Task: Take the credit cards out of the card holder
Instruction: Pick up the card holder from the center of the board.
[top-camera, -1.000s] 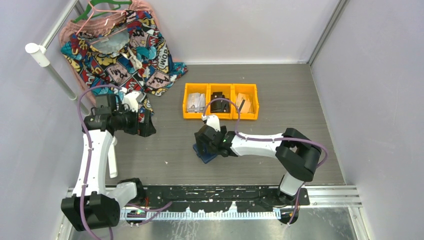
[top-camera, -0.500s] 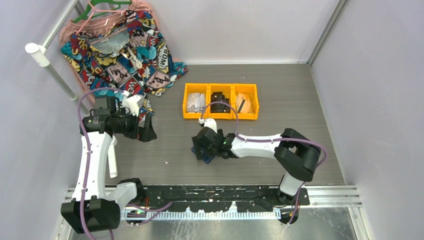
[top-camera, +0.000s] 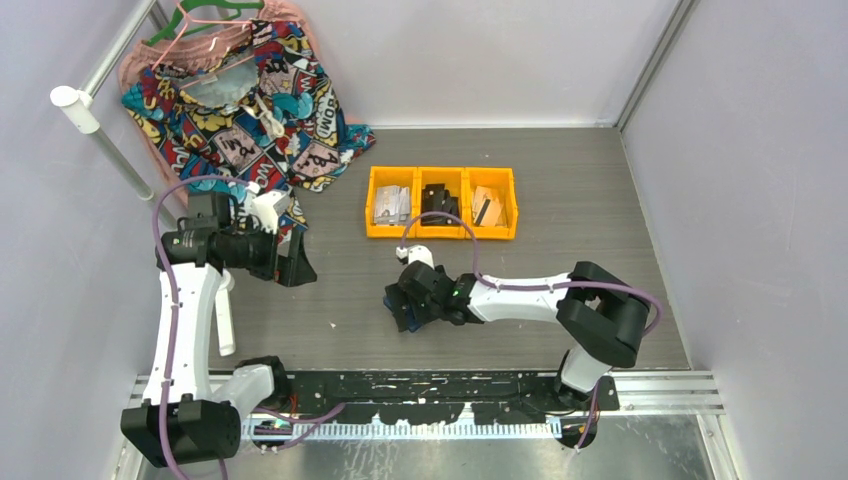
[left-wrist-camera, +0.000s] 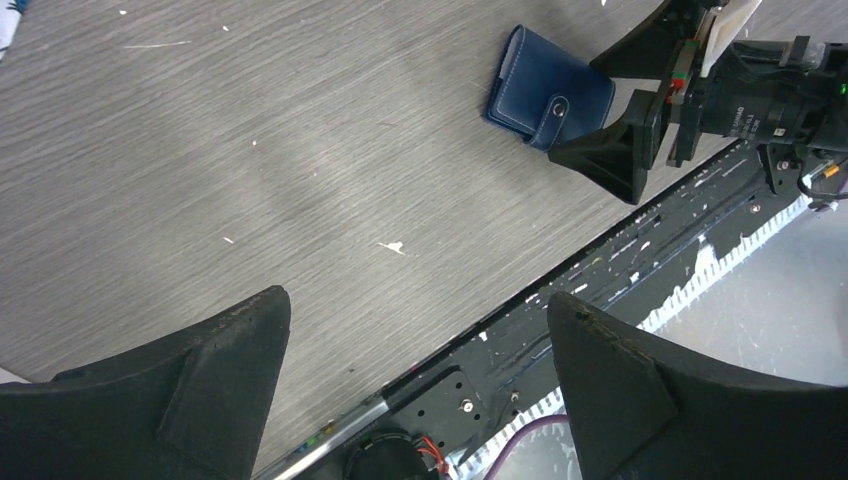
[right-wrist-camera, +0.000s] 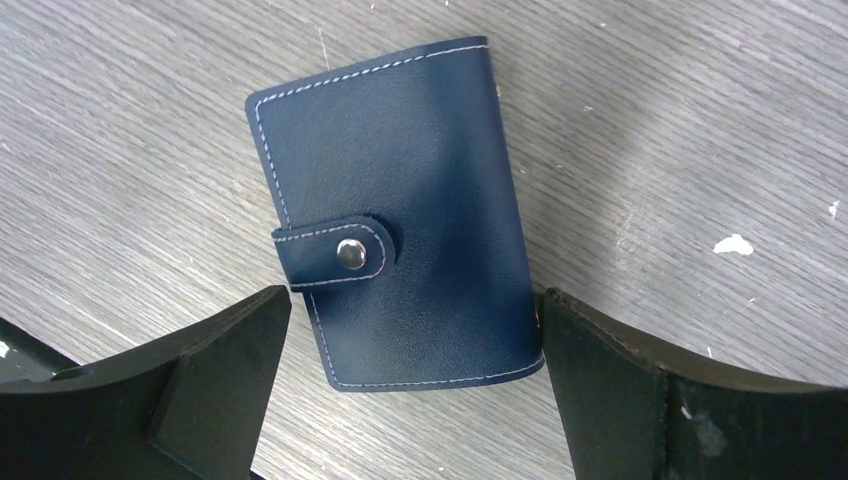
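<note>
— From above, where does the card holder lie?
— Look at the middle of your bench (top-camera: 560, 200), nearer you than the yellow bins (top-camera: 441, 203). The card holder (top-camera: 406, 323) lies there, mostly hidden under your right pincer (top-camera: 400, 308). Your left pincer (top-camera: 297, 262) hangs well apart, off to the left by the printed cloth (top-camera: 250, 100).

— And the left wrist view?
— Your left pincer's jaws gape wide over bare bench, with nothing between them. The navy card holder shows far off, between the right pincer's fingers.

— The right wrist?
— Your right pincer stands wide open, one finger on each side of the card holder. The right finger is just beside its edge; you cannot tell whether it touches. The card holder lies flat and folded shut, its snap tab (right-wrist-camera: 345, 252) fastened, so no cards show.
</note>
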